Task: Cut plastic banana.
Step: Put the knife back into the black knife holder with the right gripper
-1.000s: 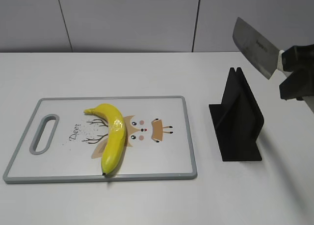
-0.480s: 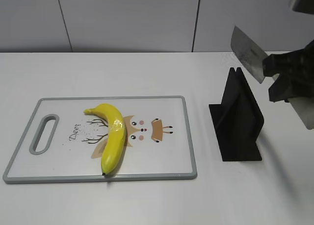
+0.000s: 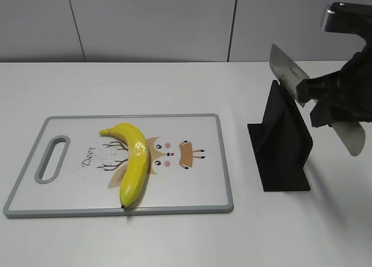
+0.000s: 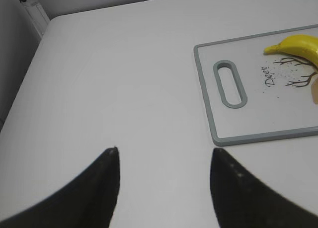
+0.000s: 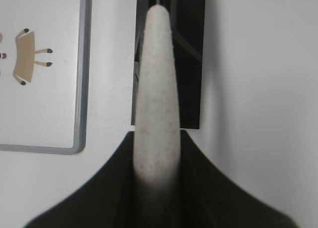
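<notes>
While the right gripper [image 3: 325, 98] hangs in the air above the black knife stand [image 3: 281, 140], its dark fingers [image 5: 198, 183] are clamped on the pale, speckled handle [image 5: 155, 99] of a cleaver [image 3: 286, 70], whose broad steel blade slants up and to the left over the stand's top edge. Seen from the right wrist, the handle runs straight out between the two closed fingers, with the stand directly beneath it and the corner of the cutting board [image 3: 200, 191] to the left. Whatever marking sits on the blade is too small to read. Over on the far side, the left gripper [image 4: 164, 161] hovers above bare white table [image 4: 109, 79] with its two black fingertips [image 4: 110, 161] spread wide apart, holding and touching nothing. The plastic banana [image 3: 132, 162] lies on the grey-rimmed white cutting board, near its middle, well apart from both grippers; its dark tip points toward the board's front edge and a shiny band crosses its midsection. Printed on the board is a cartoon deer [image 3: 171, 153] with branching antlers, and beside the oval handle slot [image 3: 52, 158] the word "Deer" is written in script.
</notes>
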Controlling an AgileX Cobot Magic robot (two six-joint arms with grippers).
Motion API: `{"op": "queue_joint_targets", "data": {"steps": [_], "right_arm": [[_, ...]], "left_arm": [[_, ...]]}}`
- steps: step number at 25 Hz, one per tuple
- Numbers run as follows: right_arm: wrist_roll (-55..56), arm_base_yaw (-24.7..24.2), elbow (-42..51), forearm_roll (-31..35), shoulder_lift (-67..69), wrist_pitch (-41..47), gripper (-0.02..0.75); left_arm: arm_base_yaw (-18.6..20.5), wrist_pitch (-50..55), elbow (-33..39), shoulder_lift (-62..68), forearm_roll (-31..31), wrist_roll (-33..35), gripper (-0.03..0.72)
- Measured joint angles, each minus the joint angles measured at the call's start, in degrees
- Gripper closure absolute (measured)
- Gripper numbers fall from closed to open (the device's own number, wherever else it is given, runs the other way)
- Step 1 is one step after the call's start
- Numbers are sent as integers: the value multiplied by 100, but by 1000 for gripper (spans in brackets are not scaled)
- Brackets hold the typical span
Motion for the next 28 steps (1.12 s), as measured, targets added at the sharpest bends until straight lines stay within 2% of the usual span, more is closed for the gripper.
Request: {"op": "queue_joint_targets", "data": {"steps": [9, 16, 23, 25, 28], "right_arm": [[0, 0, 0, 13, 371, -20, 577], [19, 0, 0, 365, 584, -7, 577], [31, 0, 0, 426, 608, -12, 568], [25, 0, 0, 463, 608, -17, 499], [-88, 0, 0, 469, 608, -23, 300]], "left_arm": [[0, 1, 0, 0, 3, 0, 165], [0, 1, 0, 0, 15, -5, 168], [0, 1, 0, 0, 15, -5, 171], [0, 1, 0, 0, 15, -5, 172], [0, 1, 0, 0, 15, -5, 172]]}}
